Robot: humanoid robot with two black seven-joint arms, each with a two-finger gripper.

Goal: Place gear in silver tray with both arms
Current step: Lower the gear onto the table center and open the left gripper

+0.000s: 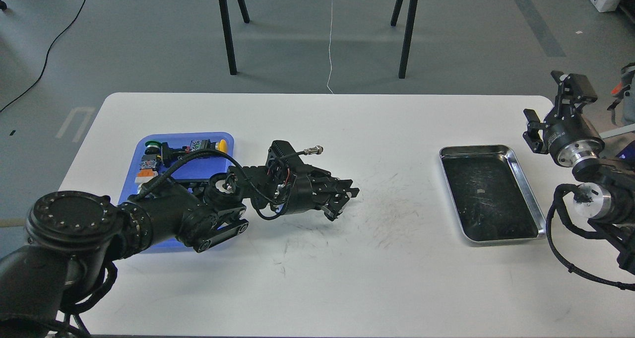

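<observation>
Left gripper point(342, 201): over table point(347, 278), finger state indiscernible | right gripper point(550, 109): raised beside silver tray point(526, 179), state indiscernible

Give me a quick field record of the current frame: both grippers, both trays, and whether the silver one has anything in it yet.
left gripper: over the bare white table, between the two trays; too dark to tell open, shut or loaded
right gripper: raised past the table's right edge, beyond the silver tray; fingers cannot be told apart
shallow shiny silver metal tray: on the table's right side, dark scratched bottom, no gear visible inside
blue plastic tray: on the table's left side, partly hidden by the left arm, holds small coloured parts
gear: not identifiable
</observation>
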